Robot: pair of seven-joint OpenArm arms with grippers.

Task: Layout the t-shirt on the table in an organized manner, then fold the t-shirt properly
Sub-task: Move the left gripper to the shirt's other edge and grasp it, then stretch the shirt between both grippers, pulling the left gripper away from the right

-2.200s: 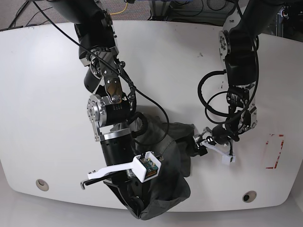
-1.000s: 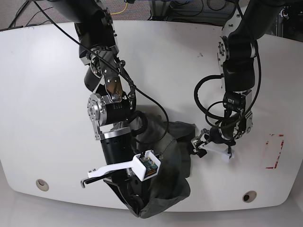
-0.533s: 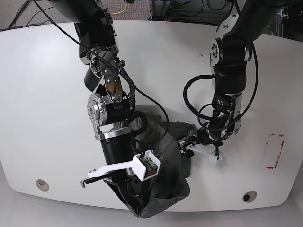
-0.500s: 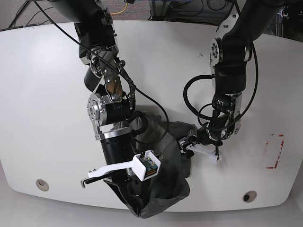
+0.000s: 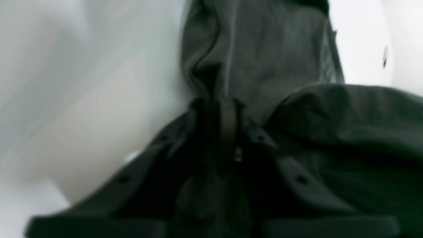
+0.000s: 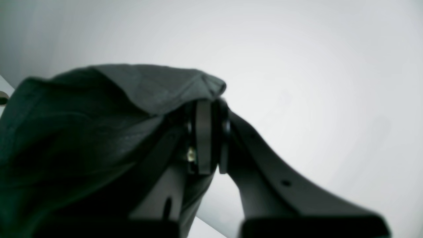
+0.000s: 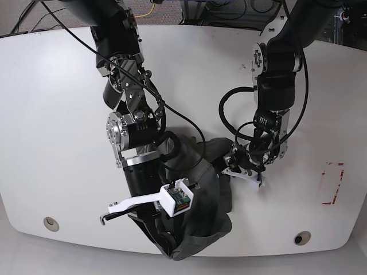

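A: Base view: the t-shirt (image 7: 200, 206) lies bunched in a dark heap on the table (image 7: 51, 126) near its front edge, between the two arms. Part of it is hidden under the right arm.

B: Left wrist view fills that in. The left gripper (image 5: 219, 115) is clenched on a fold of the t-shirt (image 5: 257, 53), cloth running up from the closed tips and a second fold draped over the right finger. The base view shows only that this gripper (image 7: 225, 166) sits at the heap's right edge.

A: Right gripper (image 7: 163, 243)? In the base view it is plainly visible, with cloth at its fingertips.

B: Right wrist view: the right gripper (image 6: 208, 132) has its jaws pressed together, grasping the t-shirt (image 6: 99, 109) edge, fabric hanging over the left finger, white table (image 6: 314, 66) behind.

A: Base view shows a grommet hole (image 7: 51, 223) and the red tape rectangle (image 7: 332, 183), both well apart from the cloth.
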